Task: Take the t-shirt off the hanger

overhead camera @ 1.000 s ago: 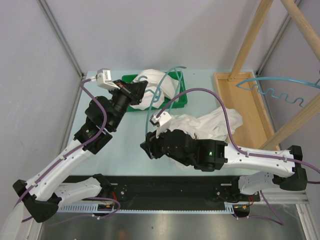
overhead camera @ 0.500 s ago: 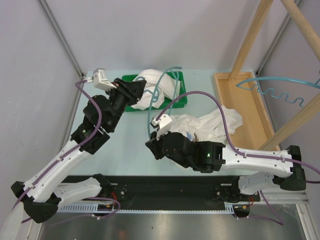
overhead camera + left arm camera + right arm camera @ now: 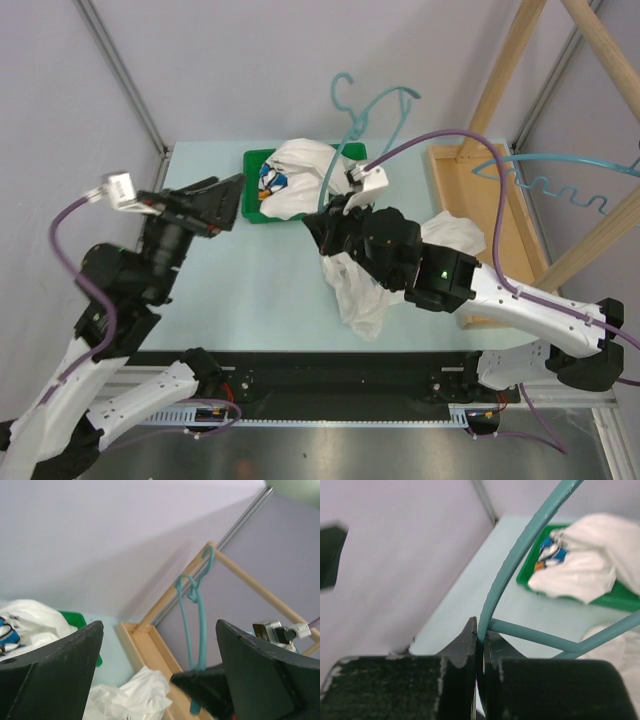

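Observation:
My right gripper (image 3: 481, 630) is shut on the thin teal hanger (image 3: 520, 550) and holds it up over the table's middle, hook (image 3: 345, 92) at the top. The part of the hanger that shows carries no cloth. The white t-shirt (image 3: 362, 290) is bunched under and in front of the right arm (image 3: 440, 275). Whether it still catches on the hanger's lower end is hidden. My left gripper (image 3: 228, 200) is open and holds nothing, off to the left of the green bin. In the left wrist view its wide fingers (image 3: 50, 670) frame the hanger (image 3: 201, 625) and the t-shirt (image 3: 130, 695).
A green bin (image 3: 250, 165) at the back holds another white garment (image 3: 295, 170) with a blue print. A wooden rack (image 3: 500, 80) stands on a wooden base (image 3: 500, 215) at the right, and a second teal hanger (image 3: 545, 175) hangs from it. Metal posts (image 3: 125, 75) edge the table.
The left gripper opened and drew back to the left, away from the bin. The right gripper shut on the hanger and lifted it up and toward the back; the t-shirt still lies on the table.

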Controlling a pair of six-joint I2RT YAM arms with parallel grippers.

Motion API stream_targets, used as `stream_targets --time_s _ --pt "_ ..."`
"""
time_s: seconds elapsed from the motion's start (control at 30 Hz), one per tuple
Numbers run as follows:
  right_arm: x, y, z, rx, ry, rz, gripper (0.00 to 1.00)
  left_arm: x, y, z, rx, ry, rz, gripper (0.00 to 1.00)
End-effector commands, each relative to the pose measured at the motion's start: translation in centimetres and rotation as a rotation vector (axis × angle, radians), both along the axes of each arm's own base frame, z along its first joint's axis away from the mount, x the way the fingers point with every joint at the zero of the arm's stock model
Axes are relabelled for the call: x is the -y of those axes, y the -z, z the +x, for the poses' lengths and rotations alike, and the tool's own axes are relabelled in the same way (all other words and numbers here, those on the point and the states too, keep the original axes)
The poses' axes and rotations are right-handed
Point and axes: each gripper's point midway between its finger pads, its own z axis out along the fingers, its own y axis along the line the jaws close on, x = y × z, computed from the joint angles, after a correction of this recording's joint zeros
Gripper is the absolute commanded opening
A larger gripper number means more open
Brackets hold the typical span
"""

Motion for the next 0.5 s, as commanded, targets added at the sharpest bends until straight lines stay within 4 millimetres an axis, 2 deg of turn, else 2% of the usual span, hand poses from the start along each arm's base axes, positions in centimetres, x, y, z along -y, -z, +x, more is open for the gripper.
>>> stream_targets --time_s 0.0,0.03,0.07,0.13,0.2,0.27,0.3,0.47 --pt "4.4 -9.0 4.8 0.123 0.31 0.271 0.0 -2.9 0.7 -1.2 0.02 -0.084 0.039 0.98" --pt "5.6 -10.3 5.6 0.123 0.371 0.319 0.0 -3.0 0.9 -1.3 0.018 -0.085 0.044 0.98" --pt "7.4 -11.5 7.2 0.137 0.462 0.377 0.0 -3.0 1.1 -1.3 0.015 -0.087 0.053 0.97" --pt "9.7 -13.5 8.5 0.158 0.584 0.463 0.0 -2.8 1.7 -1.3 0.001 -0.076 0.074 0.97" --pt "11.6 -14.4 10.0 0.197 0.679 0.467 0.0 -1.9 2.4 -1.3 -0.011 -0.041 0.094 0.97" --pt "14.7 -15.9 11.3 0.213 0.772 0.528 0.0 -1.2 3.2 -1.1 -0.028 -0.012 0.108 0.96" --pt "15.1 -16.3 11.7 0.197 0.777 0.582 0.0 -0.7 3.6 -1.1 -0.035 0.008 0.118 0.96" --pt "20.2 -18.2 11.9 0.233 0.906 0.682 0.0 0.9 5.4 -0.7 -0.073 0.059 0.138 0.95"
